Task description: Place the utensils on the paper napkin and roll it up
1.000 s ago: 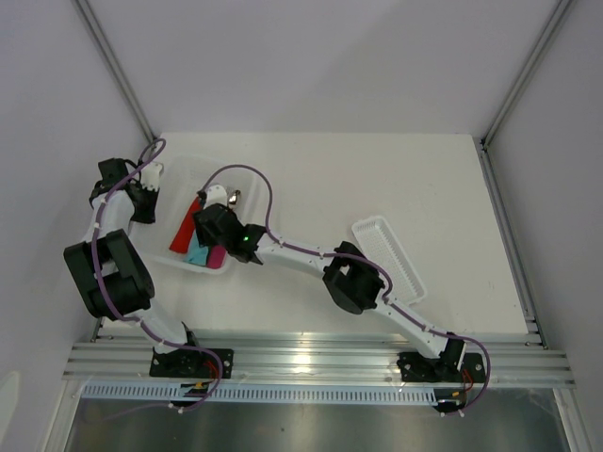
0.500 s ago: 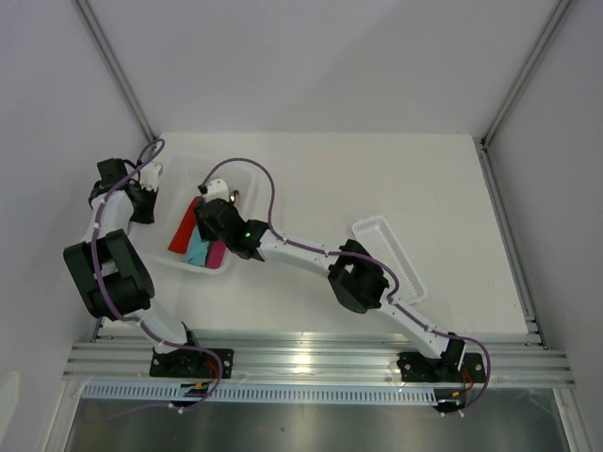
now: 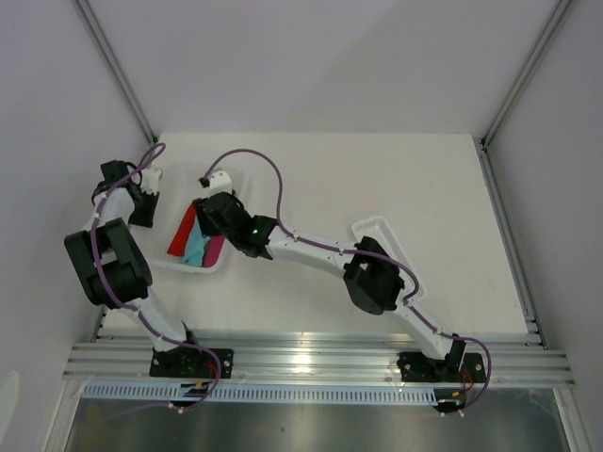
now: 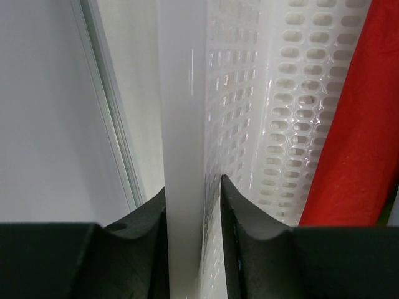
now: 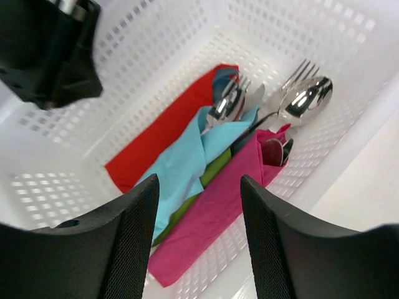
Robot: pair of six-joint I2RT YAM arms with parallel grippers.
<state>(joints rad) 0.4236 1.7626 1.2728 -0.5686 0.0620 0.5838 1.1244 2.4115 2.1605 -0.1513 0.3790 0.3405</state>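
Observation:
The teal paper napkin [image 5: 187,165] lies loosely rolled in a white perforated basket [image 5: 156,47], on top of red, green and pink rolls. Silver utensil tips [image 5: 225,103] poke from its far end. In the top view the napkin [image 3: 196,247] shows between the red and pink rolls. My right gripper [image 5: 198,187] hangs open and empty above the basket's contents; the top view [image 3: 211,218] shows it over the basket [image 3: 179,266]. My left gripper [image 4: 193,187] is opening around the basket's left rim [image 4: 181,112], which the top view [image 3: 143,209] also shows.
A red roll [image 5: 162,134], a green roll [image 5: 215,174] and a pink roll [image 5: 230,199] fill the basket. A fork and spoon [image 5: 305,93] stick out near the pink roll. A narrow white tray [image 3: 394,259] lies on the table partly under the right arm.
My right gripper has risen over the basket. The left gripper stays on the basket rim, its arm shifted slightly.

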